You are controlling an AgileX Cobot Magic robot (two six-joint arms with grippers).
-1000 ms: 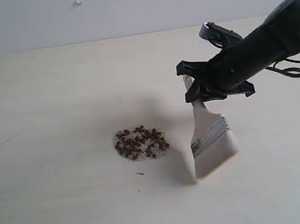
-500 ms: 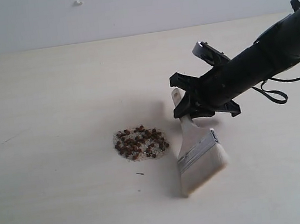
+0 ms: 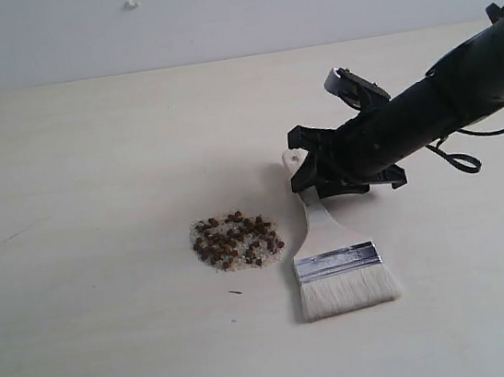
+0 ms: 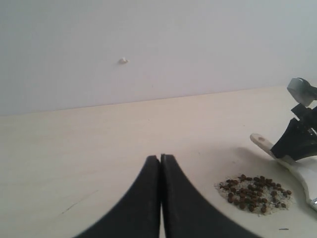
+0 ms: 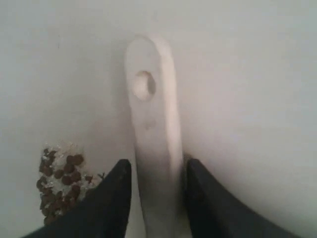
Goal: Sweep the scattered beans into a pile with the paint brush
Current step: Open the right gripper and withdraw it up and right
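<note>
Beans [image 3: 237, 241] sit in one tight patch around mid-worktop, pale crumbs mixed in. I see no strays, only a dark fleck on the near-edge side of the patch, too small to identify.

What changed: a second ago the brush [image 3: 341, 265] was clamped and tilted, bristles down, and was swinging in toward the patch. Now it lies flat on the worktop [image 3: 65, 176], just beside the beans on their right-edge side and not touching them. Its bristles face the near edge and its handle points to the far edge.

Right end effector [image 3: 305, 165] has let go. The jaws are parted and straddle the handle close to its hole end, not gripping it.

Left end effector [image 4: 160, 157] is pinched closed on nothing, off toward the left edge and out of the action.

My read: pile made, brush parked — sweeping looks done and only the retreat is left. The right arm should lift straight off the handle, because a snag could drag the brush into the beans, which sit near enough to scatter.
</note>
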